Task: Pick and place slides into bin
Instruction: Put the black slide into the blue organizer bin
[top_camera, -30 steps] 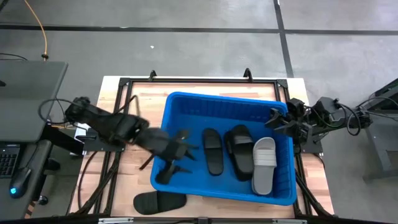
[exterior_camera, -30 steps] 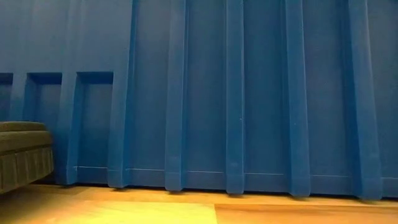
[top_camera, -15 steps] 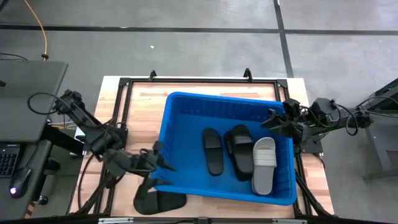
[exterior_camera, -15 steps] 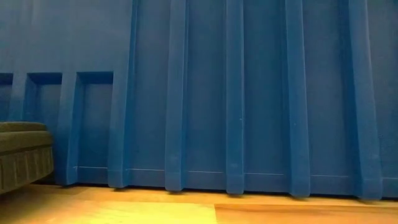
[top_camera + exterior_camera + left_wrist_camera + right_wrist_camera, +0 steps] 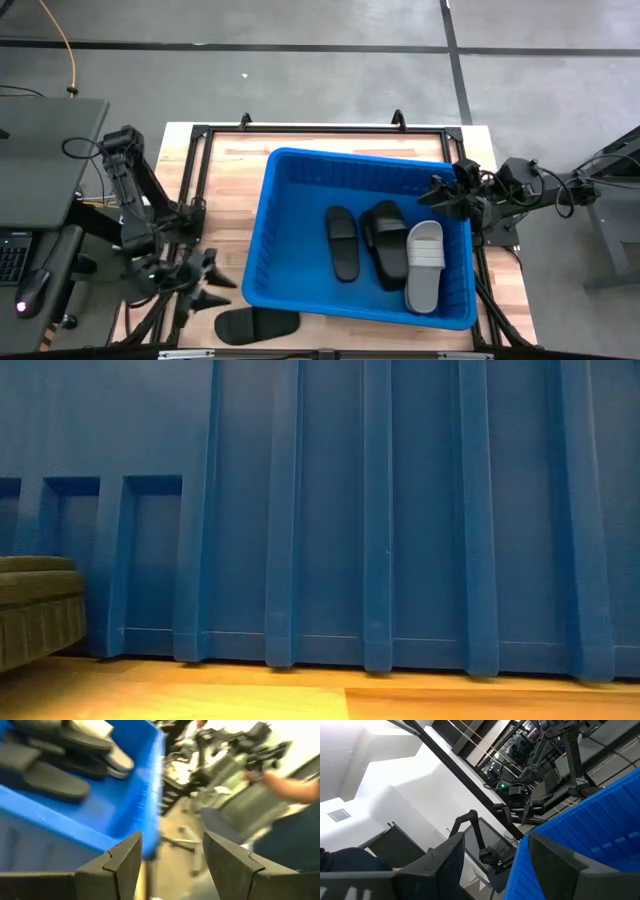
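black-fingered and spread with nothing between its fingers, the left gripper [image 5: 205, 285] has pulled back out of the bin [image 5: 300, 180] and now hangs low over the table's near-left corner, just beside the last black slide [image 5: 257, 324] lying on the wood outside the bin's near wall. a second ago it was over the bin's left side. four slides, three black [image 5: 343, 243] and one light grey [image 5: 424, 264], lie inside. the right gripper [image 5: 447, 192] waits, fingers apart, at the bin's right rim. that retreat suggests the next pick is the remaining outside slide.
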You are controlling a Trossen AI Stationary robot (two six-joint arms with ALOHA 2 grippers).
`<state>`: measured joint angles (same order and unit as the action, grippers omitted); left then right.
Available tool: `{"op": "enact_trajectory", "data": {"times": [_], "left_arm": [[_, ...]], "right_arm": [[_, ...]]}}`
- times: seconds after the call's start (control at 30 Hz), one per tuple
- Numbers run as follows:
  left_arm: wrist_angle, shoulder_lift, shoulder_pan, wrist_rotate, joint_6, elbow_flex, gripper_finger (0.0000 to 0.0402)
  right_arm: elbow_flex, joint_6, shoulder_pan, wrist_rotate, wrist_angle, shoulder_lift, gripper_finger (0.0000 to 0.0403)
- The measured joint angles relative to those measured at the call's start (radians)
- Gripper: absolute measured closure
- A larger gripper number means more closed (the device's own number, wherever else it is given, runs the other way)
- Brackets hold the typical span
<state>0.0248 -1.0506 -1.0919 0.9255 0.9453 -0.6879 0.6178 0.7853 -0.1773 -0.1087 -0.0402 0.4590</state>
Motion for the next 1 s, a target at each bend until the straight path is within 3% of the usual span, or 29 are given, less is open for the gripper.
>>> {"op": "enact_trajectory", "data": {"times": [0.17,0.37,0.53,0.7,1.0], "left_arm": [[0.058,0.001,-0.143,-0.010,0.167,0.011,0.0204],[0.233,-0.048,-0.246,-0.012,0.581,0.011,0.0204],[0.283,-0.128,-0.247,-0.076,0.907,0.012,0.0204],[0.163,-0.222,-0.160,-0.201,0.920,0.011,0.0204],[0.120,-0.334,-0.083,-0.183,0.919,0.011,0.0204]], "right_arm": [[0.000,-0.005,0.000,0.003,0.000,0.000,0.0196],[0.000,-0.019,0.000,0.063,0.032,0.000,0.0196],[0.000,-0.008,0.000,0.064,0.040,0.000,0.0196],[0.000,-0.033,0.000,0.064,0.044,-0.001,0.0196],[0.000,-0.026,0.000,0.045,0.037,-0.001,0.0196]]}}
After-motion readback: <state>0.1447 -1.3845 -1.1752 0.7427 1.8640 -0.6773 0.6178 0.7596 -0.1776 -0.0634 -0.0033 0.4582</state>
